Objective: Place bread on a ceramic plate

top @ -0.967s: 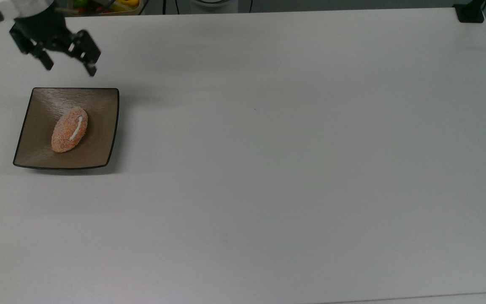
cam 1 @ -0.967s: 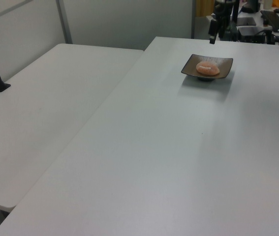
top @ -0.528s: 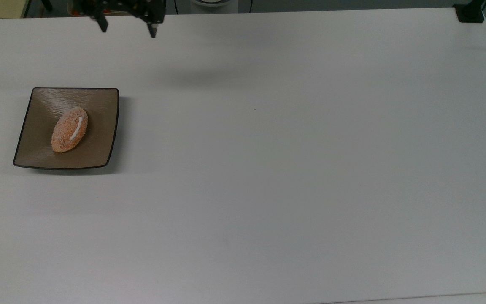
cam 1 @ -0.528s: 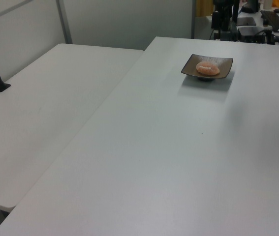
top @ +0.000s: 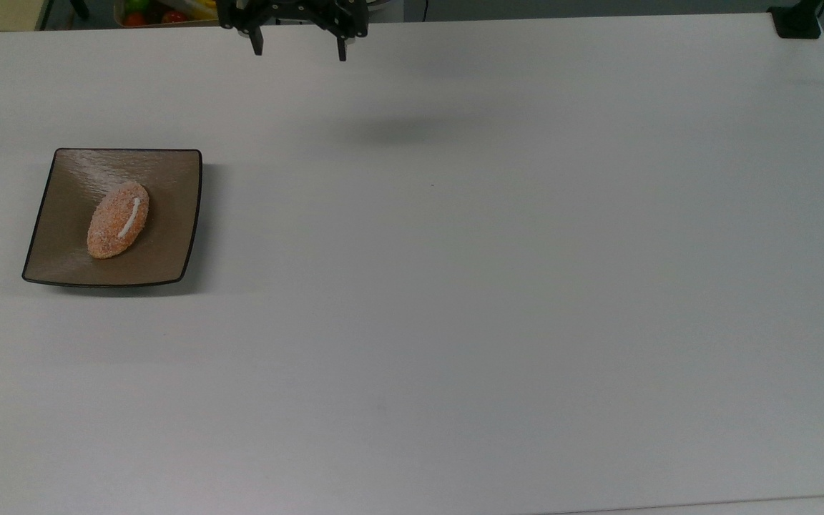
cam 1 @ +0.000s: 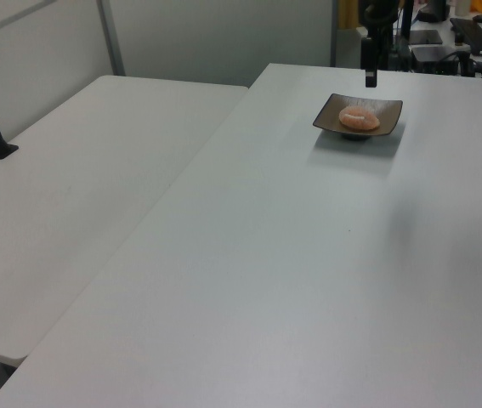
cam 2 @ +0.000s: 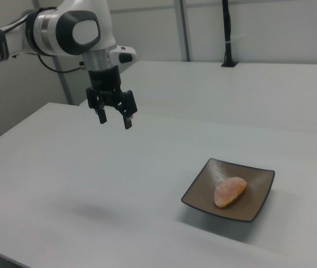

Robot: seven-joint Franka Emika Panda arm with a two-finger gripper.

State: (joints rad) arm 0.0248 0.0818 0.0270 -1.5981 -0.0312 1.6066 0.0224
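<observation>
Bread point(top: 118, 220) lay on ceramic plate point(top: 69, 257) at nine o'clock of white table point(top: 498, 286) in top view. Gripper point(top: 299, 52) hung empty at twelve o'clock by far edge, fingers spread apart, well clear of plate. Second white table point(cam 1: 62, 187) alongside; pale wall point(cam 1: 223, 34) behind.

bread point(top: 118, 220): oval, orange-brown, white stripe, lying on plate | plate point(top: 169, 172): square, brown, flat on table

Top view overhead; left, right views oblique, opposite table point(top: 498, 300) ends.
</observation>
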